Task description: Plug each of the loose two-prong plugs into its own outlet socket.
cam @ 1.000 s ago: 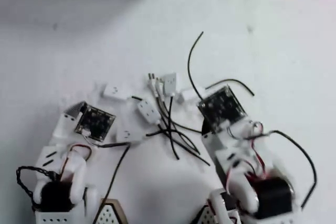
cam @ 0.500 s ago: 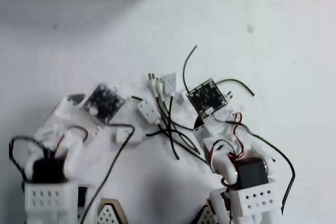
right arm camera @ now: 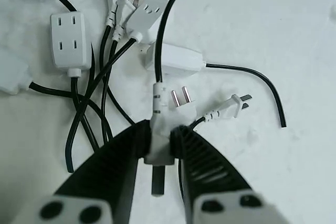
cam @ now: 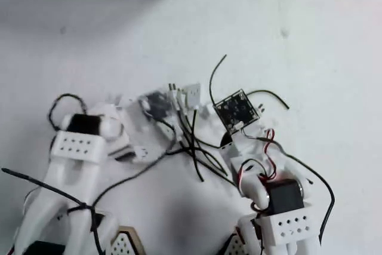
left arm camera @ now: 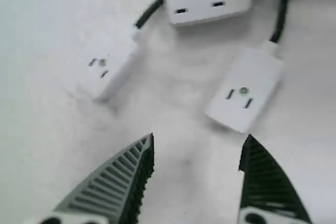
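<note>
Near table (left arm camera: 47,145) centre we see left arm swung in from near-left corner during last second. Left gripper (left arm camera: 197,156), jaws spread, now hovers over bare table just short of two single sockets (left arm camera: 244,94). Right gripper (right arm camera: 160,140) unmoved since half-second ago, jaws pinching white plug (right arm camera: 170,111), prongs free. We judge: left set to steady socket for insertion.

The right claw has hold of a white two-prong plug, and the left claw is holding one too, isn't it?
Not quite. The right claw does grip a white two-prong plug, but the left claw is open and holds nothing, as the left wrist view shows.
</note>
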